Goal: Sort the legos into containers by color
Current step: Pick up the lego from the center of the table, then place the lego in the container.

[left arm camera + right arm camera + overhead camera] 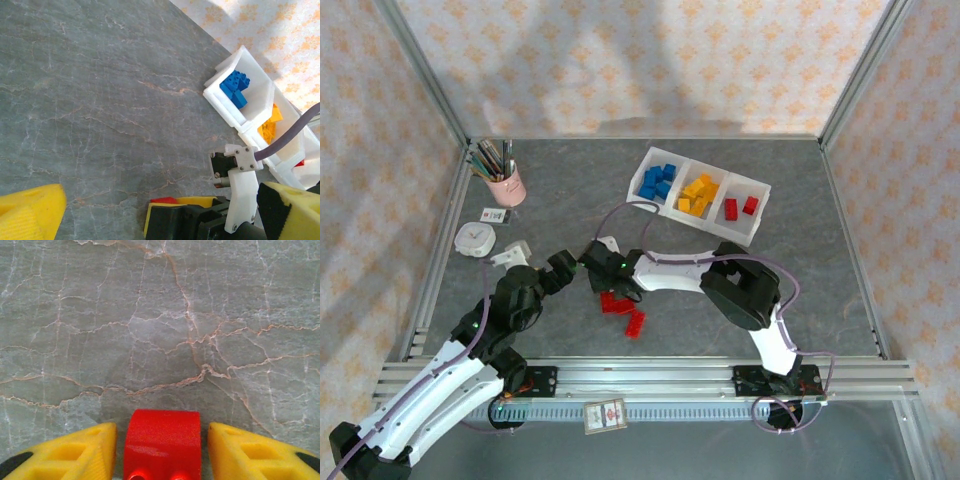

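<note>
Right gripper jaws narrowly apart around a red lego (slim gaps both sides); its long axis unclear.

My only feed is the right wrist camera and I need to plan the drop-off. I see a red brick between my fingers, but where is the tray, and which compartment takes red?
Observer: The tray lies toward the far side of the table, right of centre. Its right-end compartment already holds two red bricks.
Operator: Any other reds loose on the table?
Observer: Yes, a few loose red bricks lie by the right hand, on its near side.
Operator: Is the left arm close?
Observer: The left hand sits right beside yours, fingers open, holding nothing.
</note>
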Available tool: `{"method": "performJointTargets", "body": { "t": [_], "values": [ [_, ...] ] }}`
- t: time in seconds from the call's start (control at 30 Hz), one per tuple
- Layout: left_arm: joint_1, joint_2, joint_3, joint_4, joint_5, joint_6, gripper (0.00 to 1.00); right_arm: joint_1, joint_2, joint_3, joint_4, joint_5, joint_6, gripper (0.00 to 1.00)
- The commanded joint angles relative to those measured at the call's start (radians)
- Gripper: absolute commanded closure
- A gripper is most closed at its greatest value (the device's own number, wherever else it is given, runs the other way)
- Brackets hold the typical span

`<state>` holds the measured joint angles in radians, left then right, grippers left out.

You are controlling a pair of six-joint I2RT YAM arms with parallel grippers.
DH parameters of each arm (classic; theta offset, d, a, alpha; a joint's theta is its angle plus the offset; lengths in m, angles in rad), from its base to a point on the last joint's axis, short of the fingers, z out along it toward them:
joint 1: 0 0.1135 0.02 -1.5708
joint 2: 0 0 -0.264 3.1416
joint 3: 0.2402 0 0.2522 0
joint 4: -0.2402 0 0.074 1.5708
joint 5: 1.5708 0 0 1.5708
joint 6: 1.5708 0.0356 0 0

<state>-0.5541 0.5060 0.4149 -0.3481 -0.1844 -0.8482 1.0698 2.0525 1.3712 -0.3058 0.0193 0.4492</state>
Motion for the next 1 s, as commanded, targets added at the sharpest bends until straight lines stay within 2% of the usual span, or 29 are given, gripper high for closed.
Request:
{"method": "performJointTargets", "body": {
  "t": [0.0, 0.23, 0.57, 0.8, 0.97],
  "values": [
    [0.0, 0.0, 0.002, 0.021, 0.001, -0.002, 0.01, 0.004, 0.03, 0.016, -0.049, 0.023, 0.002, 0.55],
    [0.0, -0.001, 0.01, 0.017, 0.002, 0.0, 0.01, 0.001, -0.012, -0.004, -0.043, 0.039, 0.01, 0.73],
    [0.0, 0.022, 0.065, 0.022, 0.013, 0.037, 0.01, -0.064, -0.202, -0.11, 0.001, 0.022, 0.048, 0.76],
    [0.002, 0.113, 0.099, 0.109, 0.084, 0.085, 0.01, -0.179, -0.381, -0.211, -0.016, 0.107, 0.058, 0.76],
    [0.001, 0.233, 0.139, 0.195, 0.159, 0.125, 0.01, -0.336, -0.493, -0.267, -0.029, 0.113, 0.057, 0.76]
  ]
}}
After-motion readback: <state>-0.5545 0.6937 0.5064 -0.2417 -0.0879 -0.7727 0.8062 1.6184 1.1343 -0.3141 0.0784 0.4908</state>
